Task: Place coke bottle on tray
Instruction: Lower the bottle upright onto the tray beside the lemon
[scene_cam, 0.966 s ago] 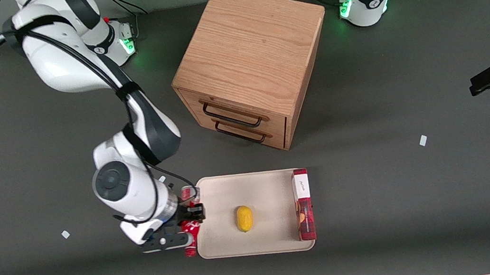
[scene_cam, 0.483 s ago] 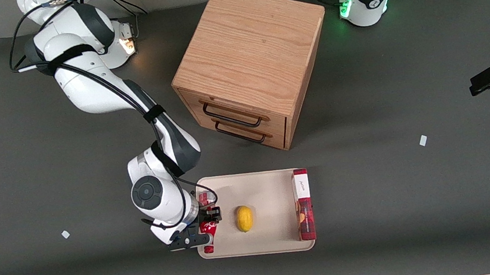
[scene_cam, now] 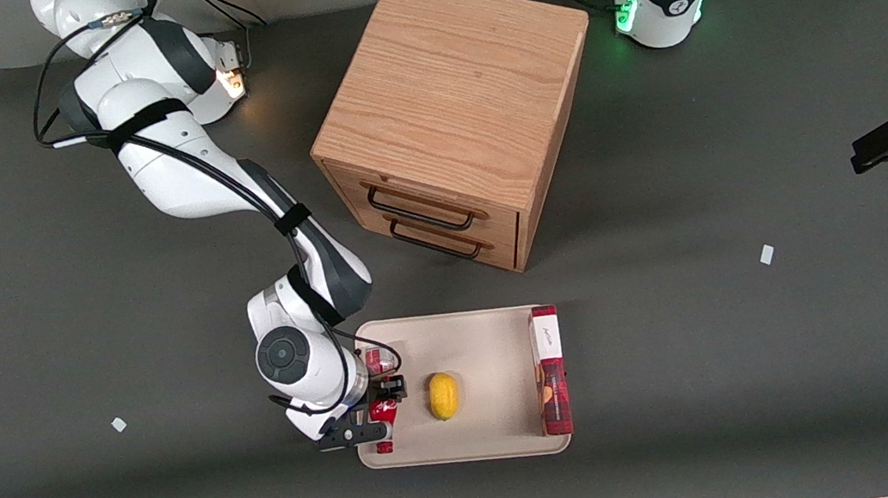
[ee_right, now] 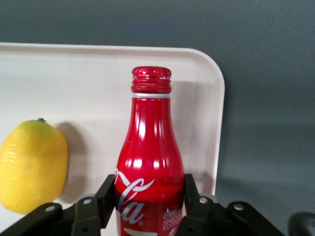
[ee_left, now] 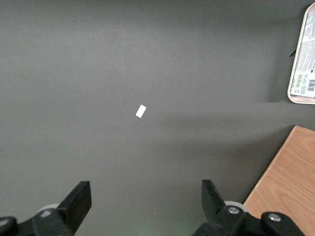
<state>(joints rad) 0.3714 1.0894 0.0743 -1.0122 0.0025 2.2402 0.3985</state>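
Since the earlier frames the working arm has swung in from just off the tray's end and now carries its load over the tray itself; the black two-finger gripper (scene_cam: 381, 411) hangs above the end of the tray toward the working arm's end of the table, its fingers (ee_right: 109, 195) clamped on the lower body of the small red contoured coke bottle with white script lettering and a red-capped neck (ee_right: 149, 167). That bottle lies roughly horizontal in the grasp, its cap pointing toward the front camera, and sits over the flat cream-beige rectangular tray with rounded corners and a low rim (scene_cam: 478, 333); whether it already touches the tray floor cannot be told. Gripping the wide body rather than the narrow neck probably gives the pads a steadier hold during the carry. Just beside the bottle, toward the tray's middle, rests a yellow oval lemon (scene_cam: 444, 395), near enough that a bottle laid down and left free to roll could bump it. Along the tray's end toward the parked arm lies a long red rectangular box with a white end (scene_cam: 550, 371), well apart from the bottle and no hindrance. Farther from the front camera stands a light oak cabinet with two dark-handled drawers (scene_cam: 454, 119), clear of the tray. What seems left is to lower and let go.
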